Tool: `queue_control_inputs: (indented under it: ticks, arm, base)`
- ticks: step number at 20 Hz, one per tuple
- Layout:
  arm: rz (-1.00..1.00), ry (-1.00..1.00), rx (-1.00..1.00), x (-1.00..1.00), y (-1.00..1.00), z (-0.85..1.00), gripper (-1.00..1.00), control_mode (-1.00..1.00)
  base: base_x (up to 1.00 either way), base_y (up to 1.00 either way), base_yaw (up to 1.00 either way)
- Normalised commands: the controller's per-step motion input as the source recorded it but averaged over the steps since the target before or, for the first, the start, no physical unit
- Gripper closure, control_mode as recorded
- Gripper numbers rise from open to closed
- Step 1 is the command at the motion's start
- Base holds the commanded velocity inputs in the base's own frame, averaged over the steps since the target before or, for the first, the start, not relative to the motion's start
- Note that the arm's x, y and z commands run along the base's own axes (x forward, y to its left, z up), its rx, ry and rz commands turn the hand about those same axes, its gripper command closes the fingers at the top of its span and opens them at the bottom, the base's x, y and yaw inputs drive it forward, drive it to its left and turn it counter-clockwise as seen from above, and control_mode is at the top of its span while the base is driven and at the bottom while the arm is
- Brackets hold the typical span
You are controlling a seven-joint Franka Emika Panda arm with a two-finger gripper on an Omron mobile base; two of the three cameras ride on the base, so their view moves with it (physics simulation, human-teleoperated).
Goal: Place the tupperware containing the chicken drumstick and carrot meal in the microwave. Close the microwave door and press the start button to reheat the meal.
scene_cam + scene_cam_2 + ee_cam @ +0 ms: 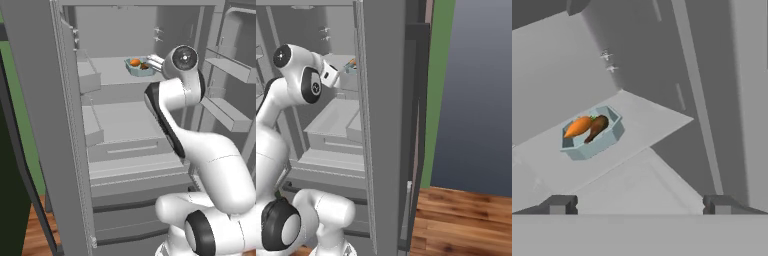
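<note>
Tupperware [591, 134] sits on an upper grey shelf [647, 120] inside an open fridge, toward the shelf's back. Pale blue-grey, angled corners, flared rim. Carrot [577, 126] and chicken drumstick [596, 128] lie side by side in it, touching; in the left base view the same tray [140, 68] shows orange and brown just behind the arm's wrist. In the right base view only a sliver of the tupperware [350, 66] peeks past the door edge.

Gripper [640, 204]: fingertips spread wide apart, nothing between them; it hangs short of the tray, pointing at it.

Surroundings: fridge interior all grey, lower shelves and a drawer front [131, 149] below. Open fridge doors on both sides; right-hand one carries door bins [229, 112]. Green wall [440, 85] and wood floor [461, 220] outside.

No writing or labels readable anywhere.

Hard to make out: small pale marks on the fridge's back wall [608, 61], too small to identify. Gripper fingers small but visible beside the wrist in the left base view.
</note>
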Motion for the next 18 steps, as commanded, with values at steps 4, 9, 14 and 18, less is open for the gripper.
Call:
queue_control_inputs:
  ticks: [4,9,14,18]
  arm:
    - [0.00,0.12,0.08,0.25,0.01,0.00,-1.00,-1.00]
    - [0.00,0.15,0.09,0.21,0.00,0.00,-1.00,-1.00]
    - [0.00,0.13,0.06,0.21,0.00,0.00,-1.00,-1.00]
    - [0.00,0.05,0.01,0.27,0.01,-0.08,-1.00,-1.00]
  base:
    - [0.00,0.00,0.00]
    - [0.00,0.00,0.00]
    - [0.00,0.00,0.00]
    - [0.00,0.00,0.00]
